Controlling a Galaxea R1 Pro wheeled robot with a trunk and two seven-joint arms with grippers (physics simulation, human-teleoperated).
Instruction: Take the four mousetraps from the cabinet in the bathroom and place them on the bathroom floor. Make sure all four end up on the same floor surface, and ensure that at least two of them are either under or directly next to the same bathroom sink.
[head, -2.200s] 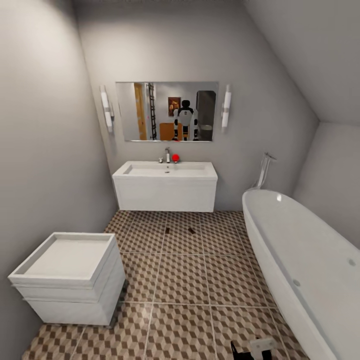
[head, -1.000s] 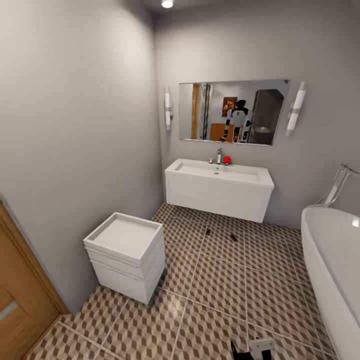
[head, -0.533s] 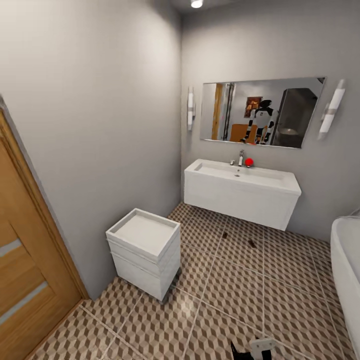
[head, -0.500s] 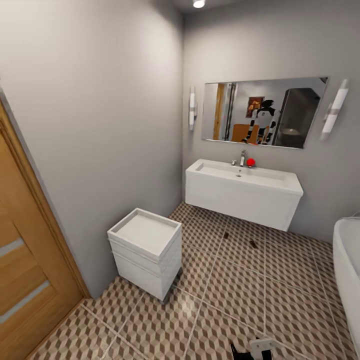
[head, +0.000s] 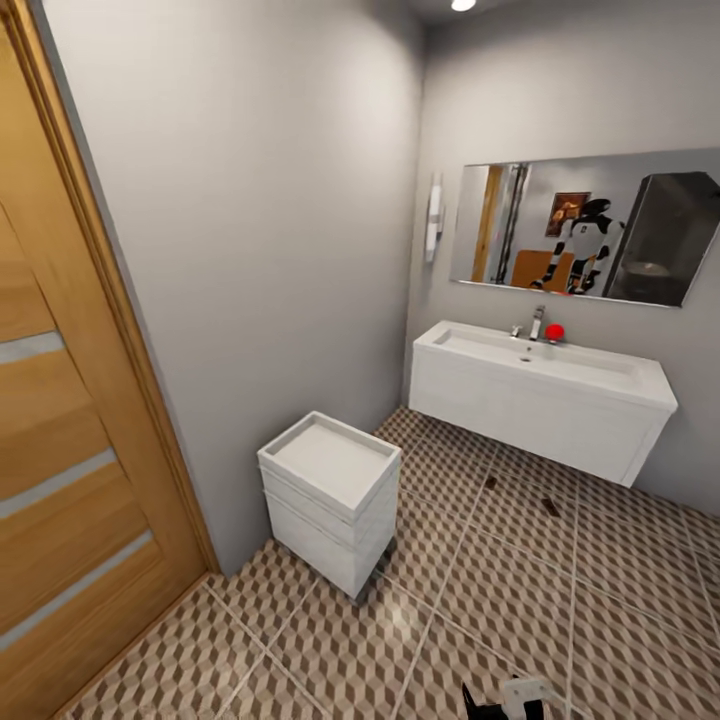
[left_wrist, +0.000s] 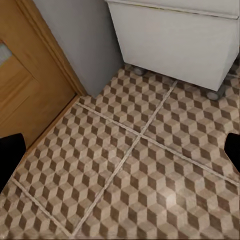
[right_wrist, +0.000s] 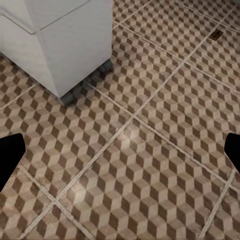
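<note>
Our left gripper (left_wrist: 120, 155) hangs over the bathroom floor (left_wrist: 125, 180); its two dark fingertips (left_wrist: 10, 155) sit at the 9 and 3 o'clock edges of the left wrist view, spread wide with nothing between them. Our right gripper (right_wrist: 120, 155) reads the same: fingertips (right_wrist: 10, 152) far apart, empty, above bare cube-pattern tile.

In the left wrist view, a white boxy unit (left_wrist: 175, 40) on small casters stands at 12 o'clock, and a wooden door (left_wrist: 25, 85) at 10 o'clock. In the right wrist view, the same unit sits at 11 o'clock, and one small dark mousetrap (right_wrist: 216, 35) lies on the tile at 2 o'clock.

In the head view, two mousetraps (head: 490, 482) (head: 551, 507) lie flat on the floor, apart from each other, just in front of the bathroom sink (head: 540, 400), at 3 o'clock from picture centre. A chrome faucet (head: 536, 322) and a red object (head: 554, 332) stand on the sink's rear edge, below a mirror (head: 590, 235). The white unit stands near the grey wall at centre.
</note>
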